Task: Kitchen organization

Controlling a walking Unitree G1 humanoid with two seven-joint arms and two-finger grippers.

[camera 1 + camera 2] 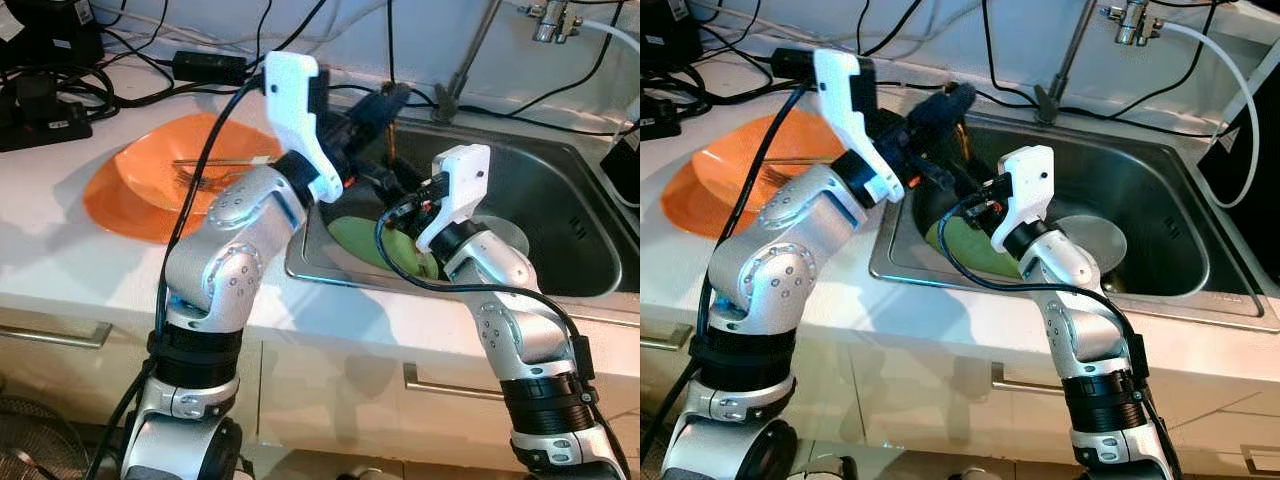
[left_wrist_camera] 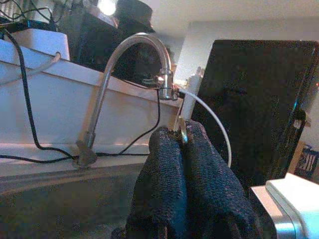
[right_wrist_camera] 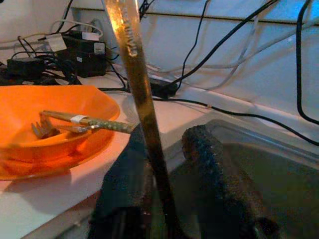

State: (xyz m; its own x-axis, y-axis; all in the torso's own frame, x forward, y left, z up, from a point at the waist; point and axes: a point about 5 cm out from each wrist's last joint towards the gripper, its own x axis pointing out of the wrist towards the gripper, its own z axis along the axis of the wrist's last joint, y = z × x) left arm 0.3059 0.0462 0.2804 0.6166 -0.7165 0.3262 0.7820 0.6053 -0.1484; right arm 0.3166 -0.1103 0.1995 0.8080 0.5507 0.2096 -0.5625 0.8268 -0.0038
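Both silver arms rise from the near edge of the eye views, over the white cabinet front. From the left eye, the left gripper reaches over the far left corner of the steel sink, and the right gripper hangs lower over it, above a green plate. On the counter to the left, an orange bowl nested on an orange plate already holds forks.

From the right eye, a round grey plate lies in the sink right of the green one.

Along the left wrist, the two black fingers press together on a small metal tip, with the tap beyond.

Along the right wrist, the fingers stand apart around an upright metal utensil handle; whether they pinch it I cannot tell.

Judging by this, some cutlery is sorted into the bowl, while the handle and both sink plates remain.
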